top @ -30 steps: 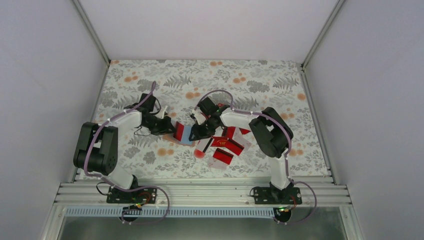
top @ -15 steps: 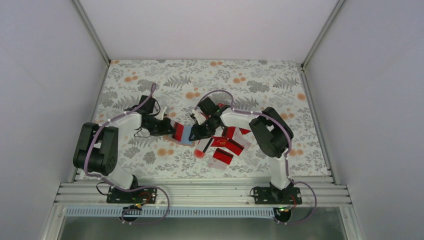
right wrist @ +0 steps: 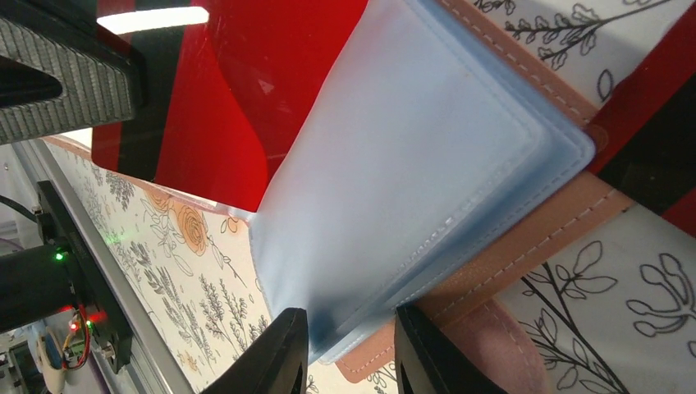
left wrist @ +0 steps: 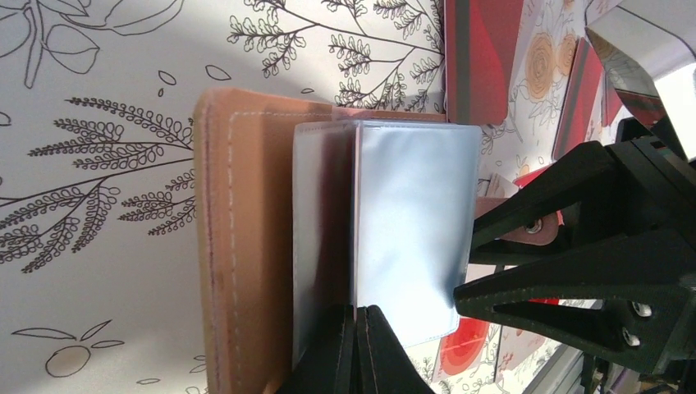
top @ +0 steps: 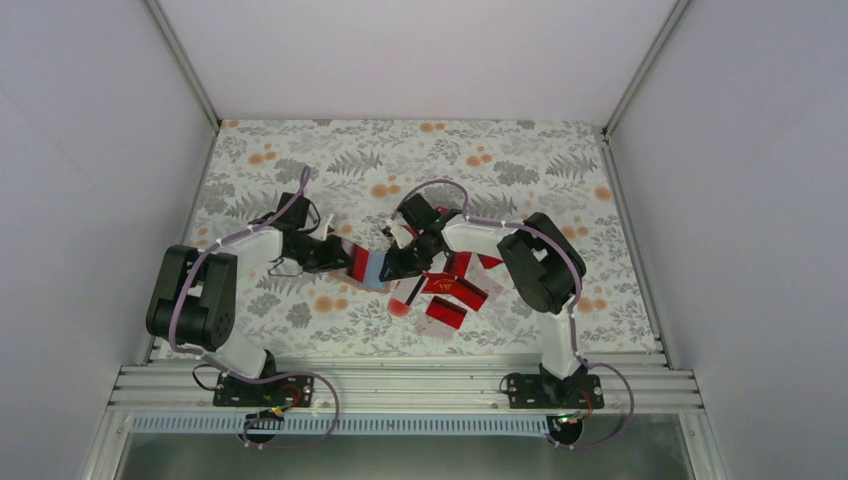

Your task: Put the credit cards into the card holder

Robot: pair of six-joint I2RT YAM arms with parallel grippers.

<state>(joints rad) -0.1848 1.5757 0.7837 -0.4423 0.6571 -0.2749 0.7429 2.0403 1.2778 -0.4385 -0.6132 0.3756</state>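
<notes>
Holder (left wrist: 246, 246) | likely soft, floppy; sleeves (left wrist: 410, 222) slick, thin, take by edge | left claw (left wrist: 359, 328) pinched on red credit card | right claw (right wrist: 351, 353) astride sleeves' corner, grip unclear

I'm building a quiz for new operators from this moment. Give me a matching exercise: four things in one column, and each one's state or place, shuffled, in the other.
Things:
1. left hand
2. right hand
3. card holder
4. other credit cards

States or places:
A. lying loose on the floral table, under the right arm
B. open, blue sleeves fanned out
C. shut on one red credit card
D. fingers on either side of the sleeves' edge

Pairs: 1-C, 2-D, 3-B, 4-A
</notes>
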